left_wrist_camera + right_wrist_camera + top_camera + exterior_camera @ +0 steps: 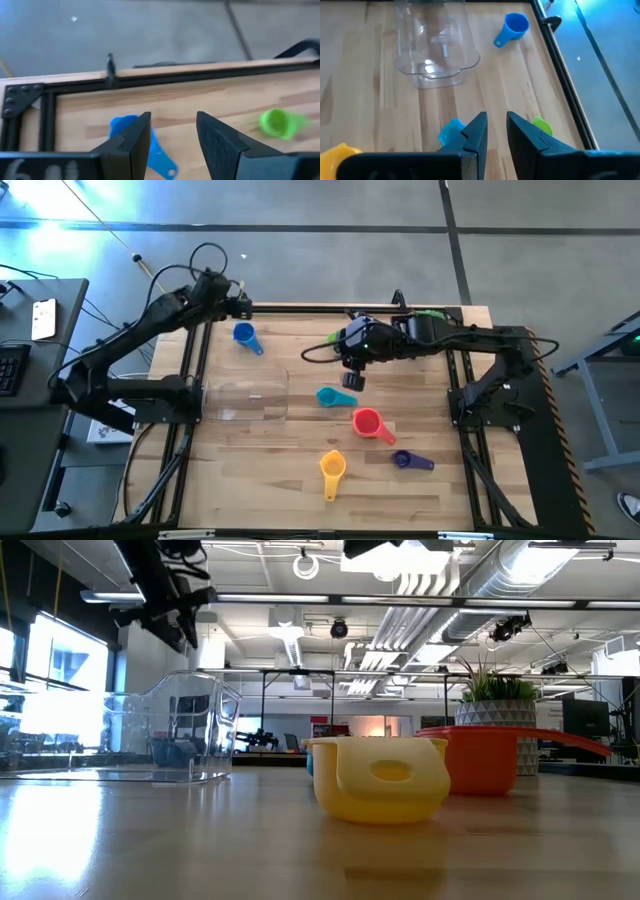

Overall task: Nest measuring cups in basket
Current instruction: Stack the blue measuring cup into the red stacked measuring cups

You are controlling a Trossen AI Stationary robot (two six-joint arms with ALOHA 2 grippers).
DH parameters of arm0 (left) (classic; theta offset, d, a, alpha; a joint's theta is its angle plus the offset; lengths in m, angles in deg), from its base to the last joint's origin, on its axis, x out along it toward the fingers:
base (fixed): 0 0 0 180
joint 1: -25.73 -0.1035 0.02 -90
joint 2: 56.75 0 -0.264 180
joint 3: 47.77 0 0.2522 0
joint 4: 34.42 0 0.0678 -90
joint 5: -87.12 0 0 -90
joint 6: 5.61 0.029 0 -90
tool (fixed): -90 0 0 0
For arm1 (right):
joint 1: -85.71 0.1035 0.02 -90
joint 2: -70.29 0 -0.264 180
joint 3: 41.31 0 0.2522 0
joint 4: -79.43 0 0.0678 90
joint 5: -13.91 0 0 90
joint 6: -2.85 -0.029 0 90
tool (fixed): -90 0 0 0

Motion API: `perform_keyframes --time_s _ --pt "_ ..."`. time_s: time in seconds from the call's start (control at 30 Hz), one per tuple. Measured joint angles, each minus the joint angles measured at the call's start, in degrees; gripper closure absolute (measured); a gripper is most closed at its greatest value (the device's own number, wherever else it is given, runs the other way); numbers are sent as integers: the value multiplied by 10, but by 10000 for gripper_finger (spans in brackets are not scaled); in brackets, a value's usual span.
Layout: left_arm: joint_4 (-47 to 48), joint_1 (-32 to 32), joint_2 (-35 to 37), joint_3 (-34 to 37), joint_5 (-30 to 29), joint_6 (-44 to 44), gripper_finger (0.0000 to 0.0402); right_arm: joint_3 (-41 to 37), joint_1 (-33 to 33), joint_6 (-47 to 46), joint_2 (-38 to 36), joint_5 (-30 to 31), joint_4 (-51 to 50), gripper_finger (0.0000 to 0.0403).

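Six cups are seen scattered on the wooden table (270, 490), none yet in the clear basket (245, 400), which lies empty near the left side. Largest to smallest: the red cup (368, 422), yellow cup (332, 467), blue cup (244, 335), cyan cup (331, 397), green cup (542, 125) and purple cup (404, 460). The left gripper (238, 302) is spread empty above the blue cup. The right gripper (354, 375) is held narrowly parted, empty, above the cyan cup. A rim grasp could probably slip and tip a light cup. The green cup is shown clearly only by the wrist views; overhead it is mostly hidden by the right arm.
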Motion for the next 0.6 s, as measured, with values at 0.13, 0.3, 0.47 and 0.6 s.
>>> perform_keyframes --time_s 0.13,0.3,0.47,0.6 --pt "0 -46 -48 0 24 28 252 0 -14 -22 0 0 0 338" --pt "0 -83 -105 0 52 58 252 0 -24 -45 0 -1 0 338" --pt "0 -103 -157 0 74 69 256 0 -29 -55 0 -2 0 338" --pt "0 -111 -194 0 75 74 261 0 -29 -55 0 -2 0 338"
